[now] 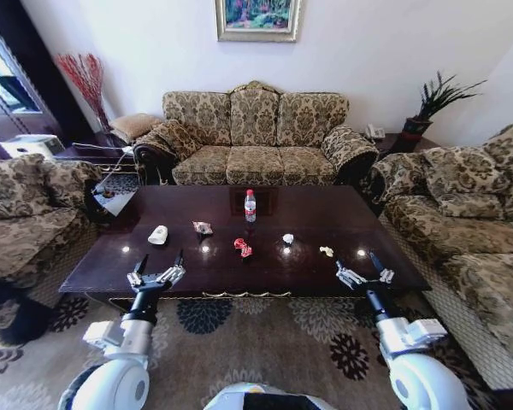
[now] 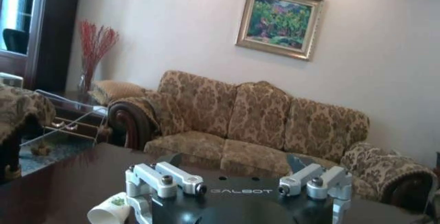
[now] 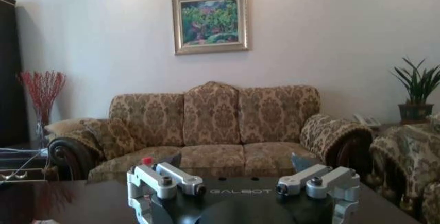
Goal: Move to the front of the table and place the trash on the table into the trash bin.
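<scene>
With the left gripper (image 1: pixel 158 266) and right gripper (image 1: pixel 361 266) both spread empty over the near edge of the table (image 1: pixel 111 273), the upright plastic bottle (image 1: pixel 250 206) (far side, mid-table) could topple if reached for across the nearer red wrapper (image 1: pixel 242 248).

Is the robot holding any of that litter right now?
No. The left gripper and right gripper both hang open and empty over the glossy dark reddish-brown wooden table.

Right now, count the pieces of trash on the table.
6, in a loose row: whitish lump at left, small packet, bottle standing farther back, red wrapper, white crumpled paper, yellowish scrap at right.
</scene>
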Available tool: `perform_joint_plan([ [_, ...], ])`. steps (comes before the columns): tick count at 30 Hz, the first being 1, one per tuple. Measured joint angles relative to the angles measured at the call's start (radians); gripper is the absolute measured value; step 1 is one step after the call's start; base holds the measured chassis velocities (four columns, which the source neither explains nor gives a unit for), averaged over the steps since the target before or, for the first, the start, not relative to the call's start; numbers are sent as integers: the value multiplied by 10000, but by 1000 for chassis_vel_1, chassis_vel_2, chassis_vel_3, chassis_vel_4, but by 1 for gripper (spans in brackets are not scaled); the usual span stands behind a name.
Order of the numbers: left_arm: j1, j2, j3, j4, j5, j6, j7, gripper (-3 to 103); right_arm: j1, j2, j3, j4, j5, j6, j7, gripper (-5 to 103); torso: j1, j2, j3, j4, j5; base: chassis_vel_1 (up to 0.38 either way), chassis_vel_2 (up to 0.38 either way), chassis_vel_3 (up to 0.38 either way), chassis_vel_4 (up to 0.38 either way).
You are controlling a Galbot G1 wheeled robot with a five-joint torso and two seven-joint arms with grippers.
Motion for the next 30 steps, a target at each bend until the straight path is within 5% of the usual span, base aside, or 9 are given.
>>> perform_joint_plan([
  [30, 237, -424, 142, -14, 247, 119, 58, 100, -227, 258, -20, -310, 24, 611, -305, 100, 1, -1, 1, 1, 0, 5, -7, -6, 4],
])
